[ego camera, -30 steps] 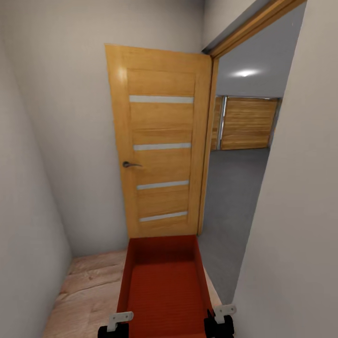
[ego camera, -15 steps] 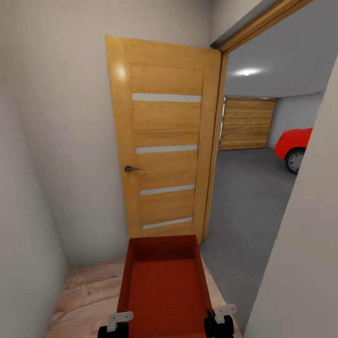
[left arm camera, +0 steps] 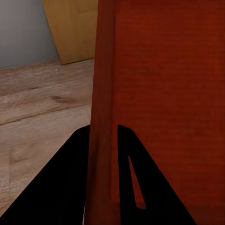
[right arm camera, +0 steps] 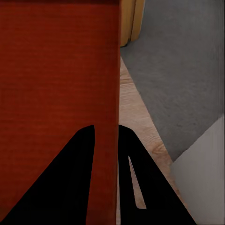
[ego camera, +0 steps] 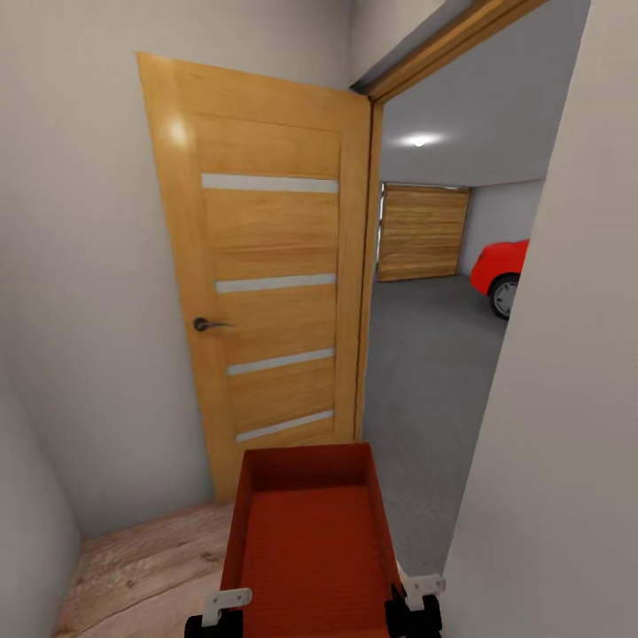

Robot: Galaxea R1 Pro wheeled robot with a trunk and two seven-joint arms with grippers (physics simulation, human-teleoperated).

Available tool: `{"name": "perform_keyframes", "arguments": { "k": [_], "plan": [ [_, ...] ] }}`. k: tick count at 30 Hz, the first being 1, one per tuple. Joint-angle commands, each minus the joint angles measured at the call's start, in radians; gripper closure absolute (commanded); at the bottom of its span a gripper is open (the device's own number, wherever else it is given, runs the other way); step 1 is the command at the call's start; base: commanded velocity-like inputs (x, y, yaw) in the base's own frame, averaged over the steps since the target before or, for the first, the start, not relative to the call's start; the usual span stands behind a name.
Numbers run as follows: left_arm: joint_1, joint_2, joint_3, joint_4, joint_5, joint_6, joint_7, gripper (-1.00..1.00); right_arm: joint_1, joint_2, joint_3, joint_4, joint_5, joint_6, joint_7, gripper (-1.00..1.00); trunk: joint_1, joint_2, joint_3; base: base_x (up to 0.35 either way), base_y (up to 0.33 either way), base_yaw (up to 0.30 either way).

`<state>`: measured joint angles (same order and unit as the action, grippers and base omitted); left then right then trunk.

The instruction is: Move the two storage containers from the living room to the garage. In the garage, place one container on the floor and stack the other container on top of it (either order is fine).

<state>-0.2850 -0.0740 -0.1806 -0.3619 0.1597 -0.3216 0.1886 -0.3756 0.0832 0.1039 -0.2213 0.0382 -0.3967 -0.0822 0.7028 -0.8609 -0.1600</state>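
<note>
Orange-red storage container (ego camera: 310, 540) held out front over wood plank floor (ego camera: 142, 567), facing open orange-wood door (ego camera: 266, 275). Left gripper (left arm camera: 104, 154) fingers clamp its left wall; right gripper (right arm camera: 107, 154) fingers clamp right wall. Grey garage floor (ego camera: 425, 372), red car (ego camera: 501, 275) beyond doorway.

A: We're inside a home, at a narrow hallway with a light wood plank floor (ego camera: 142, 567) and plain pale walls (ego camera: 80, 266).

B: Right, and an orange-wood door with frosted strips (ego camera: 266, 275) stands open onto a garage: dark grey concrete floor (ego camera: 425, 372), a slatted wooden garage door (ego camera: 424, 232), a red car (ego camera: 501, 270).
</note>
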Motion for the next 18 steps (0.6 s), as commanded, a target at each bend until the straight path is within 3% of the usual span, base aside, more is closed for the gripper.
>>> {"name": "perform_keyframes", "arguments": {
  "k": [1, 6, 18],
  "plan": [
    [0.000, 0.008, -0.013, 0.000, 0.015, -0.007, 0.014, 1.00, -0.002, 0.000, 0.005, 0.002, 0.008, -0.001, -0.011, 1.00, 0.000, -0.001, -0.001, 0.087, 0.173, -0.284],
    [0.000, 0.008, -0.013, 0.000, 0.015, -0.007, 0.014, 1.00, -0.002, 0.000, 0.005, 0.002, 0.008, -0.002, -0.011, 1.00, 0.000, -0.001, -0.001, 0.170, 0.248, -0.203],
    [0.000, 0.009, -0.012, 0.000, 0.016, -0.006, 0.014, 1.00, -0.002, 0.000, 0.005, 0.002, 0.008, -0.001, -0.011, 1.00, 0.000, -0.001, -0.001, 0.289, 0.177, -0.041]
  ]
}}
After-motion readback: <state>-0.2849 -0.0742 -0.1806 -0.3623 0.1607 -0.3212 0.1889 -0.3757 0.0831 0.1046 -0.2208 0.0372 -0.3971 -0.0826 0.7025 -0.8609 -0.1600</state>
